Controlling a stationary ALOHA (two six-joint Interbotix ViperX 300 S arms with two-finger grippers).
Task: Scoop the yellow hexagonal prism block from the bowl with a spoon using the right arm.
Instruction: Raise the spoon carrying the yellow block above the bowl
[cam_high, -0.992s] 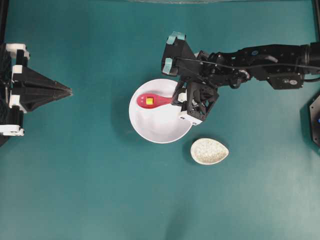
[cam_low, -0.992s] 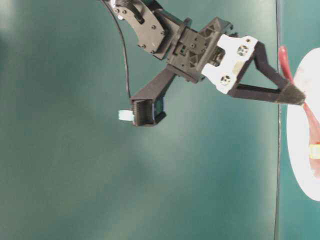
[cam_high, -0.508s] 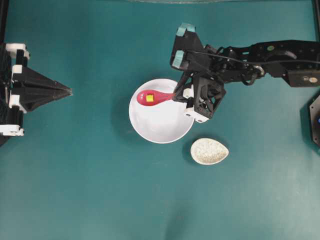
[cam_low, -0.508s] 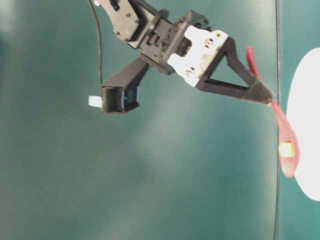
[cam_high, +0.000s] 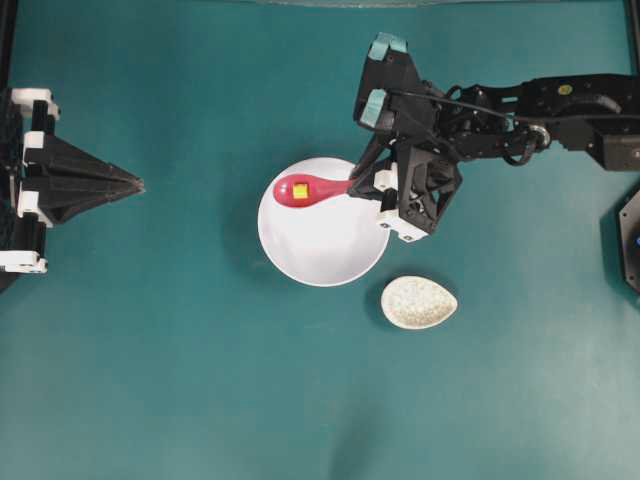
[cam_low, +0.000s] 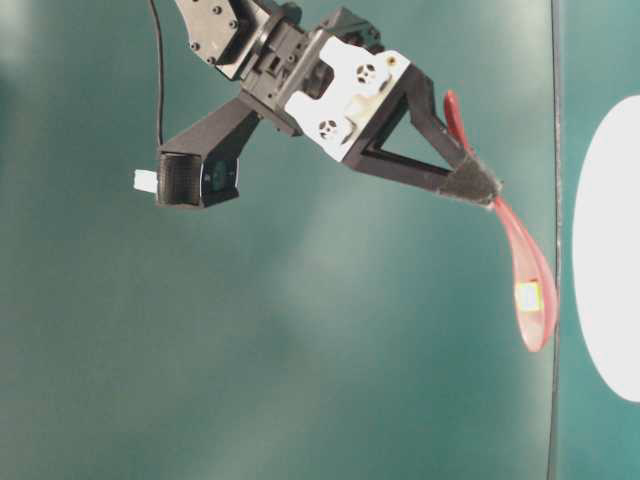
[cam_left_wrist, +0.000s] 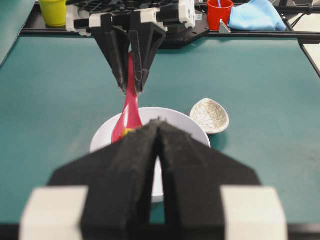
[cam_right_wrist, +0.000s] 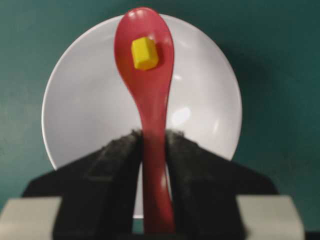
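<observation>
The right hand (cam_right_wrist: 154, 150) is clenched on the handle of the spoon (cam_high: 312, 189), whose scoop carries the yellow hexagonal prism block (cam_high: 299, 190) above the bowl (cam_high: 322, 240), near the rim at ten o'clock. The left hand (cam_high: 135, 183) is pressed together, holding nothing, well apart at nine o'clock. The speckled dish (cam_high: 418, 302) sits just off the bowl at four o'clock; bare bench (cam_high: 200, 380) surrounds them.

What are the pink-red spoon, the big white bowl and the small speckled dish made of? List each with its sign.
Glossy pink-red soup spoon: likely glazed ceramic or hard plastic; smooth, even colour, soft sheen.
Large round white bowl: ceramic or melamine by its look; plain, with a bright highlight inside.
Small speckled beige egg-shaped dish: probably glazed stoneware; crackled, mottled surface.
</observation>
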